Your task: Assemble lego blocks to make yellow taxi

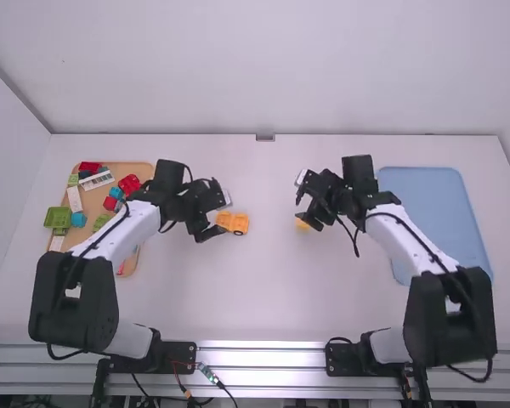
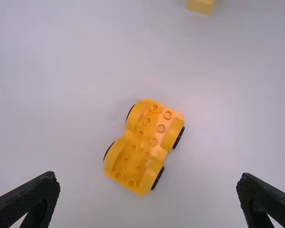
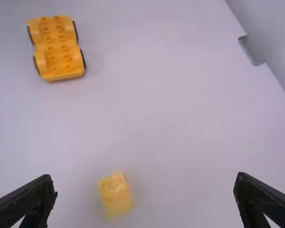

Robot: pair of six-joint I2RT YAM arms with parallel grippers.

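Two yellow pieces lie on the bare middle of the white table [image 1: 263,297]. The wheeled base [image 2: 141,149] sits by the left gripper [image 2: 148,176], studs up, wheels at its flanks; that looks purposeful, since its top is free to take a block. The small yellow block [image 3: 116,195] lies well apart from it, close to the right gripper [image 3: 143,176]. Probably one piece per arm: left to steady the base, right to bring the block over. Not joined; assembly seems at an early stage.

Left gripper: fingers spread wide, nothing between the pads, base ahead of them on the table. The wide gap likely leaves room to come down around the base's sides. Right gripper: also spread and empty, block lying ahead between the lines of its fingers, a likely pick-up stance. Block looks small for that gap; a skewed close could turn it.

Pose: both arms reach up from the near edge and lean inward, forearms slanting toward the middle, wrists bent so the grippers face down to the table. Left forearm passes over the wooden tray [image 1: 140,168] of mixed blocks; right forearm passes over the near-left part of the blue tray [image 1: 425,204], perhaps meant for the finished taxi.
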